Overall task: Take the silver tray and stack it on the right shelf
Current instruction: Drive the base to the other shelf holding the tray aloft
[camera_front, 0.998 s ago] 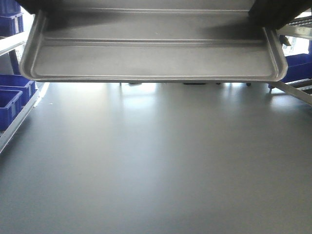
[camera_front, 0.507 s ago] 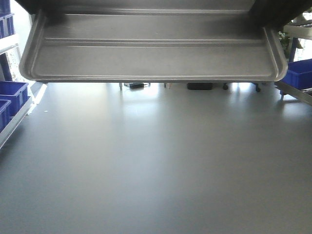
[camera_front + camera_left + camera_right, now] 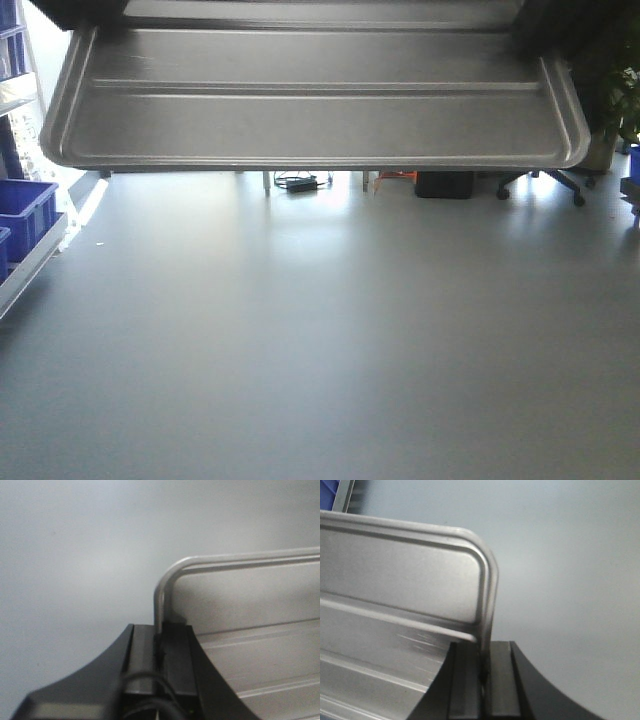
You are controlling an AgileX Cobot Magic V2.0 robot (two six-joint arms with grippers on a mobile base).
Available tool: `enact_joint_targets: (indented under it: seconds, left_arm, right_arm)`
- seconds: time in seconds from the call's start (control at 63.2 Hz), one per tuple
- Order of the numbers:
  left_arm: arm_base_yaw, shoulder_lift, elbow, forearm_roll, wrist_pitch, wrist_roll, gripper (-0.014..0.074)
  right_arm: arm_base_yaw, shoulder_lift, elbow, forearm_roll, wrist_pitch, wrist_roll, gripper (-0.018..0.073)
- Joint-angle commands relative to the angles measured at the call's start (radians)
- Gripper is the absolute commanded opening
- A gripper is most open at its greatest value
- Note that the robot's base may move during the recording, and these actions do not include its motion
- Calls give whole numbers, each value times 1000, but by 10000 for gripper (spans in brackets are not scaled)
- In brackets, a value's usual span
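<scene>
The silver tray [image 3: 310,110] hangs level across the top of the front view, ribs running left to right, well above the grey floor. My left gripper [image 3: 160,636] is shut on the rim of the tray's left short side near a rounded corner [image 3: 167,577]. On the opposite short side my right gripper [image 3: 484,652] is shut on the rim [image 3: 490,605]. In the front view both grippers show only as dark shapes at the tray's top corners, left [image 3: 85,12] and right [image 3: 560,25]. The right shelf is almost out of view.
Blue bins [image 3: 25,205] sit on a rack rail at the left edge. Beyond the grey floor [image 3: 320,330] are an office chair base [image 3: 540,182], a black box [image 3: 445,184], cables [image 3: 298,183] and a potted plant [image 3: 605,120] at far right.
The tray stays fixed in the view while the surroundings shift: the left bins slide outward, the right-hand rack and its blue bin almost leave the frame, and the chair and black box come into sight.
</scene>
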State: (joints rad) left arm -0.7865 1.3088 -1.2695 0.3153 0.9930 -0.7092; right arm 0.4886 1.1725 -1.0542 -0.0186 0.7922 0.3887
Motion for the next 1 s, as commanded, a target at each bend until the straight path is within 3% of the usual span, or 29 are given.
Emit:
enact_joint_targets:
  seconds: [0.0,0.982]
  left_arm:
    - [2,-34,-30,78,20,1,-101]
    - [2,-34,-30,78,21,1,-101]
  right_arm:
    - [-7,-26,-36,-58,-26,-15,56]
    - [-8,-26,-35,-58,-26,-15,56]
